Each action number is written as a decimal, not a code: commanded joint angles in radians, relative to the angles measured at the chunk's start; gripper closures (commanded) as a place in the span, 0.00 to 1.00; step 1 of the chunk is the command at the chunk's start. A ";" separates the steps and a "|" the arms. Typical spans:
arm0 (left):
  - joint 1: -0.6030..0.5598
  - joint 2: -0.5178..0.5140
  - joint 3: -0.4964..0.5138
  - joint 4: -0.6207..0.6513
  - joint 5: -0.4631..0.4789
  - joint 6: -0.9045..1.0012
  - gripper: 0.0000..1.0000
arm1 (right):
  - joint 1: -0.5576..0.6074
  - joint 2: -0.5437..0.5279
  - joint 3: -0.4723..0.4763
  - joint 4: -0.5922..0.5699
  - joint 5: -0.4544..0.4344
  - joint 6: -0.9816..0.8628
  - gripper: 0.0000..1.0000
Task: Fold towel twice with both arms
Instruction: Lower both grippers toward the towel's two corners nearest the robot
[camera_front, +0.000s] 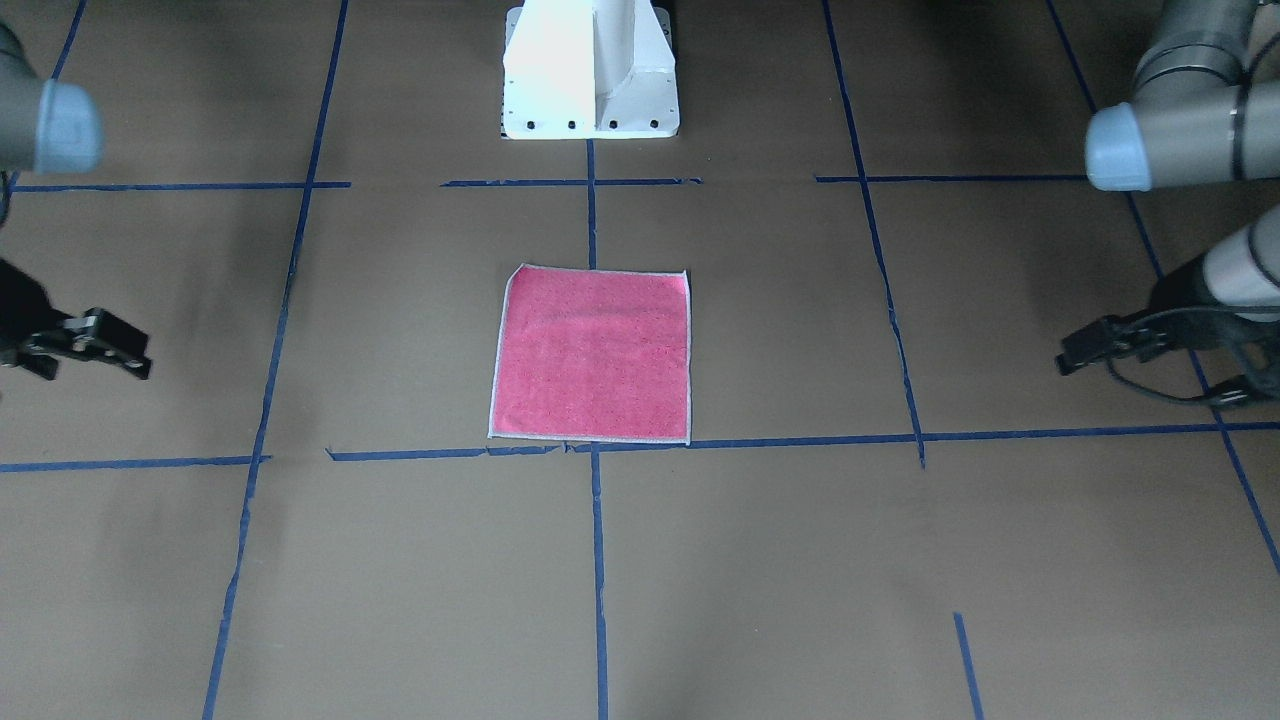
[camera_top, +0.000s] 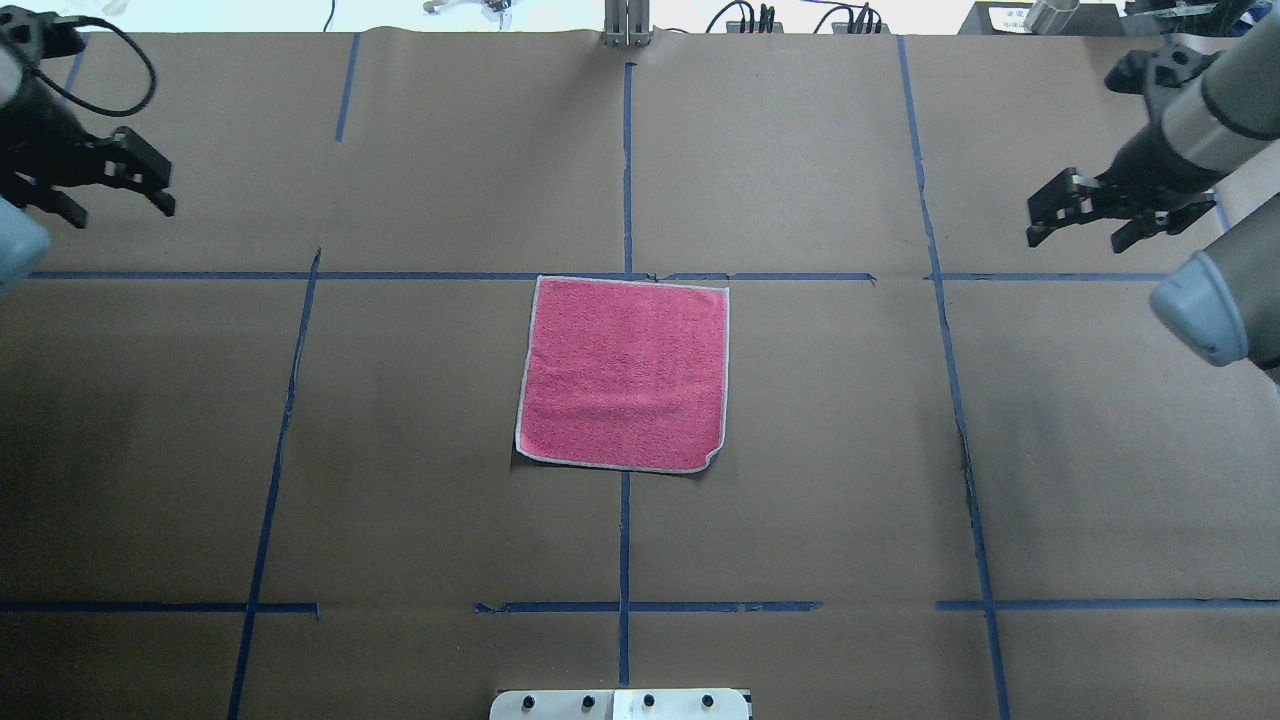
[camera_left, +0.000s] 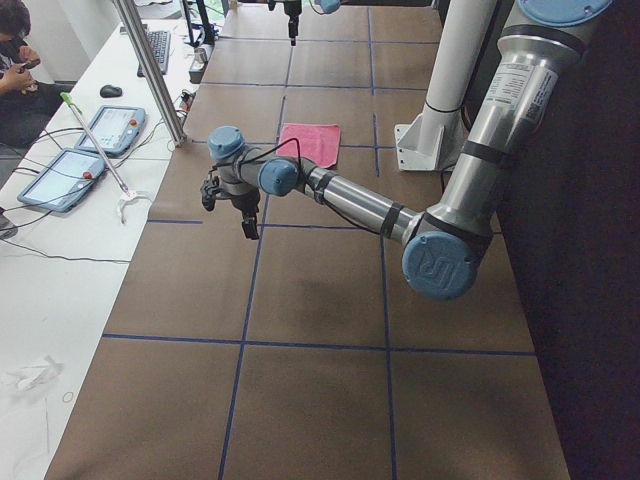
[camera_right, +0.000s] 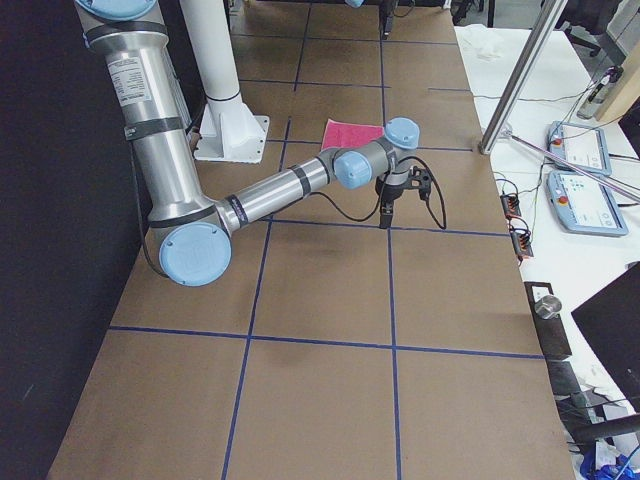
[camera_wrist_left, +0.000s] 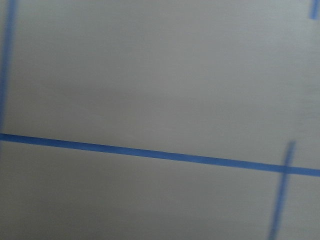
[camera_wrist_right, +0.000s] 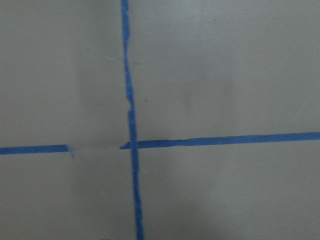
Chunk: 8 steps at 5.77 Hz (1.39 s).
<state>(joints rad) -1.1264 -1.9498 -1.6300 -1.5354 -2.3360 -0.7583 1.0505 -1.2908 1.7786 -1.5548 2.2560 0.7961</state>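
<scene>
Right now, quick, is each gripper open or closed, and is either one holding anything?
Left gripper: open, holding nothing.
Right gripper: open, holding nothing.

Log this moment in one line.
towel: flat, pink side up, unfolded | left claw: open, empty, clear of towel | right claw: open, empty, clear of towel | folds: none

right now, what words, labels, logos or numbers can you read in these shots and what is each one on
"UR", a stylised logo as best it reads: on the light-blue elbow cap of the left arm.
White label on that arm's upper tube: print too small to read.
White sticker on the right arm: too small to read.
Tablet screens beside the table: too small.
Towel: no text.
</scene>
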 joint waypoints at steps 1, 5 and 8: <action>0.173 -0.121 -0.016 -0.002 0.045 -0.314 0.00 | -0.204 0.054 0.118 -0.004 -0.102 0.350 0.00; 0.485 -0.201 -0.074 -0.009 0.246 -0.804 0.00 | -0.599 0.181 0.158 -0.020 -0.444 0.820 0.00; 0.617 -0.233 -0.073 -0.017 0.319 -0.979 0.00 | -0.655 0.260 0.050 -0.084 -0.516 0.830 0.00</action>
<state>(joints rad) -0.5496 -2.1735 -1.7035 -1.5507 -2.0471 -1.6959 0.4045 -1.0448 1.8661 -1.6466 1.7527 1.6195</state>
